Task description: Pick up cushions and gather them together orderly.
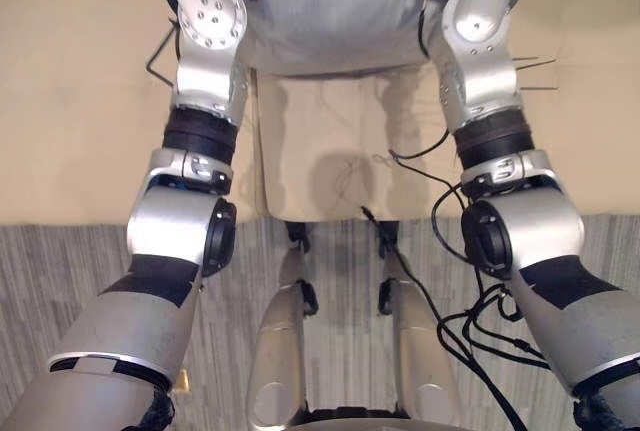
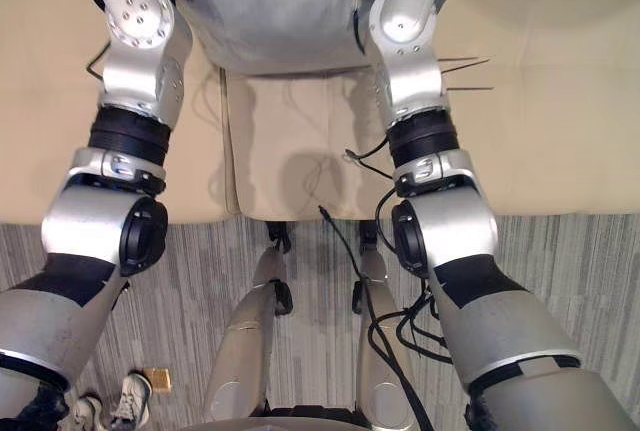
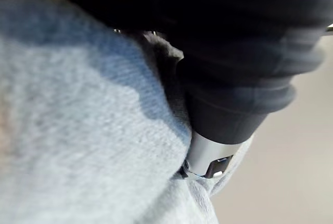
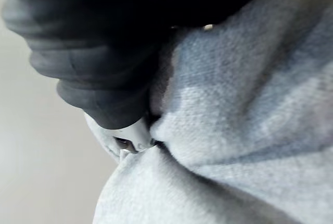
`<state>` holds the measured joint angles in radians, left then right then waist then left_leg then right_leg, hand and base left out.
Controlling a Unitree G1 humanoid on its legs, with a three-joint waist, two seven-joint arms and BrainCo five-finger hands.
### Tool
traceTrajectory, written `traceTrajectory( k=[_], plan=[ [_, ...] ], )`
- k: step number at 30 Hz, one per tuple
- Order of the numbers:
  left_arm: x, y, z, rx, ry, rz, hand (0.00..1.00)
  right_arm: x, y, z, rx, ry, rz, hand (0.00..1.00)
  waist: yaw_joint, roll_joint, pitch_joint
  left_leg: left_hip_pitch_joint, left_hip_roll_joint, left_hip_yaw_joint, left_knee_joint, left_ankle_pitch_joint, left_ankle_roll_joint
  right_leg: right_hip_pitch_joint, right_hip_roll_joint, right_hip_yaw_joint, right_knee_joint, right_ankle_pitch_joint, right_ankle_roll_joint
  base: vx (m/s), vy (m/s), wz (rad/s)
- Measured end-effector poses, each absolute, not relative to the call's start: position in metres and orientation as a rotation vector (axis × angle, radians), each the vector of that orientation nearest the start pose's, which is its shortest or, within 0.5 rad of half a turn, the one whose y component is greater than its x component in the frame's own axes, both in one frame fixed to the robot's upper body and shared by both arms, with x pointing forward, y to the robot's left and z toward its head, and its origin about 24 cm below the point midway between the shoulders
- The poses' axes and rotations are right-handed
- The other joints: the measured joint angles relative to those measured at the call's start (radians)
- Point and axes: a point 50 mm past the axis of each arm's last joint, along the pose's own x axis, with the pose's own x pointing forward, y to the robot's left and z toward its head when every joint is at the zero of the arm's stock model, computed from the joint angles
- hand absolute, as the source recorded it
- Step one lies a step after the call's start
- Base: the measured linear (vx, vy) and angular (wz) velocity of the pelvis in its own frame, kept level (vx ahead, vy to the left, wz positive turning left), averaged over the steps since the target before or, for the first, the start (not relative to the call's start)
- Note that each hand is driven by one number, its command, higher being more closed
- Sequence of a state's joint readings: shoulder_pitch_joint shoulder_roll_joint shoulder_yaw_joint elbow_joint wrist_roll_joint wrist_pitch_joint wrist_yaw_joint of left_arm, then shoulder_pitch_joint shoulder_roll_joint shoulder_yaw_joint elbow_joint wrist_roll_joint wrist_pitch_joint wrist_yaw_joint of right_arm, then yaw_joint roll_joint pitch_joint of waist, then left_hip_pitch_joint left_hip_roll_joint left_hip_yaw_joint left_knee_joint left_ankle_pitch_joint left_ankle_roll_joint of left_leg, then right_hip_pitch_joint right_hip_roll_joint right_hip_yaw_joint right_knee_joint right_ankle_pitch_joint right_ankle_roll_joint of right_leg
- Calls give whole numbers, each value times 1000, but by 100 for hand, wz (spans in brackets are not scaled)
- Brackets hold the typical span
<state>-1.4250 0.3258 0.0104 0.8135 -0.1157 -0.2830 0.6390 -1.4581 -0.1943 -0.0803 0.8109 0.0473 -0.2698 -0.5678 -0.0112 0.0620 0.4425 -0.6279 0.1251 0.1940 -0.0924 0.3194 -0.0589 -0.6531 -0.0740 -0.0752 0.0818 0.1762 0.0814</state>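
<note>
While both arms reach fwd, grey cushion [image 1: 340, 11] sits at 12 o'clock, btwn L hand [image 3: 223, 104] at its 9 o'clock side and R hand [image 4: 104, 68] at 3 o'clock. Both hands press into its fabric; spread or curled, can't tell. Beige padded surface [image 1: 80, 101] below it; grey carpet [image 1: 60, 271] at 6 o'clock, person's shoes [image 2: 130, 396] at 7.

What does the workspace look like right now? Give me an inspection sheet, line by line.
Surface: beige upholstered surface, seamed into panels.
Job's things: one grey cushion, between both hands.
Clutter: small yellowish square on the carpet.
Hands: left hand and right hand, each against the cushion's fabric.
Cables: black ones, hanging down to the carpet.
Surroundings: grey striped carpet beside the surface; a person's shoes on it.
</note>
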Motion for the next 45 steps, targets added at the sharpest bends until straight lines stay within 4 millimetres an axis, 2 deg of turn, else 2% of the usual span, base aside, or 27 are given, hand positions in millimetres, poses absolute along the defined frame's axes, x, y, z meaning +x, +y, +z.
traceTrajectory(
  k=[4,10,12,16,19,21,23,24,25,26,28,30,31,33,34,36,37,39,40,42,43,44,45],
  plan=[
    [372,169,386,-96,-924,494,0,372,-128,388,168,-918,-384,0,-2,-1,16,-12,-2,-1,0,1,2,-13,-1,-2,8,-5,-6,0,60,1],
    [366,193,396,-66,-955,517,0,361,-154,402,250,-981,-438,0,0,-1,20,-31,-2,-1,0,11,-11,-47,-6,-5,43,-13,-9,-32,46,2],
    [360,204,401,-149,-970,532,0,350,-168,411,319,-1028,-461,0,3,-1,20,-31,-3,-1,0,11,-11,-58,-9,-5,71,-25,-4,-44,18,4],
    [351,208,409,-289,-1015,443,0,337,-190,415,398,-1084,-468,0,9,-1,20,-23,-4,-2,0,14,-7,-67,-16,-10,117,-47,-8,-46,-12,8],
    [349,211,400,-305,-1036,383,0,337,-196,408,442,-1076,-409,0,9,-1,20,-1,-6,-1,0,14,-7,-67,-24,-9,162,-70,-10,-58,-58,5],
    [351,214,379,-288,-1010,355,0,335,-196,397,434,-1083,-345,0,5,-2,20,16,-8,2,-1,-10,-33,-66,-30,-6,200,-94,-4,-69,-92,7],
    [355,220,340,-245,-947,336,0,332,-192,373,331,-1079,-267,0,3,-2,20,44,-4,8,-1,-14,-36,-39,-28,-5,203,-97,-1,-41,-82,0],
    [356,220,328,-234,-919,333,0,332,-193,363,310,-1065,-255,0,1,-2,20,54,-4,8,-1,-14,-35,-29,-28,-5,203,-99,2,-20,-120,3],
    [359,217,283,-220,-814,315,0,333,-197,325,248,-992,-236,0,0,-3,19,100,-4,9,-1,-22,-24,14,-28,-5,207,-112,10,-6,-121,5],
    [358,213,248,-209,-731,293,0,334,-201,294,213,-920,-235,0,0,-5,14,131,-5,10,-1,-32,-11,43,-29,-5,215,-128,9,11,-100,5],
    [350,207,191,-202,-591,257,0,330,-206,242,180,-790,-233,0,-1,-9,-14,159,-6,14,-1,-50,9,67,-29,-5,223,-148,5,31,-67,3],
    [323,195,110,-201,-369,201,0,316,-212,164,152,-565,-248,0,-2,-12,-39,200,-4,16,-1,-65,-1,113,-27,-5,212,-171,7,94,-120,-1],
    [315,194,94,-201,-319,194,0,311,-212,148,143,-518,-250,0,-2,-13,-40,213,-4,18,-1,-68,0,127,-24,-3,205,-171,7,108,-119,-7],
    [277,194,35,-152,-120,171,0,281,-211,81,91,-301,-257,0,-4,-16,-55,258,1,24,0,-80,3,186,-11,0,167,-170,7,92,-90,-12],
    [269,196,24,-140,-79,170,0,274,-212,68,75,-254,-260,0,-5,-17,-71,260,2,27,0,-82,3,190,-7,2,159,-169,7,111,-90,-15],
    [228,209,-18,-78,98,188,0,236,-218,7,-17,-6,-268,0,-9,-23,-126,313,4,37,0,-92,-2,252,0,11,123,-161,14,129,-70,-15],
    [220,212,-26,-66,133,193,0,227,-220,-5,-34,48,-266,0,-9,-25,-140,327,4,41,0,-97,-1,267,1,14,117,-161,14,129,-42,-18],
    [184,227,-57,2,294,229,0,184,-226,-51,-102,277,-246,0,-12,-36,-211,401,6,60,4,-129,-5,349,5,24,77,-163,16,132,-32,-22],
    [177,229,-63,21,328,233,0,175,-228,-59,-115,320,-242,0,-15,-38,-224,416,6,61,5,-136,-5,366,5,25,69,-165,18,150,-23,-17],
    [144,241,-85,81,469,247,0,130,-238,-90,-168,526,-231,0,-29,-48,-277,482,5,71,4,-166,-11,437,4,29,44,-176,17,120,-6,-10],
    [138,242,-88,90,494,247,0,121,-240,-95,-174,563,-231,0,-29,-50,-284,495,4,73,3,-170,-13,449,4,30,42,-181,22,83,10,-11],
    [126,244,-95,104,548,240,0,100,-246,-104,-198,647,-231,0,-30,-54,-299,528,2,82,1,-177,-13,481,3,37,36,-187,24,70,13,-11],
    [120,244,-98,112,572,234,0,91,-249,-107,-208,682,-225,0,-31,-55,-305,544,0,84,0,-181,-13,494,2,42,35,-190,26,55,19,-15]
  ],
)
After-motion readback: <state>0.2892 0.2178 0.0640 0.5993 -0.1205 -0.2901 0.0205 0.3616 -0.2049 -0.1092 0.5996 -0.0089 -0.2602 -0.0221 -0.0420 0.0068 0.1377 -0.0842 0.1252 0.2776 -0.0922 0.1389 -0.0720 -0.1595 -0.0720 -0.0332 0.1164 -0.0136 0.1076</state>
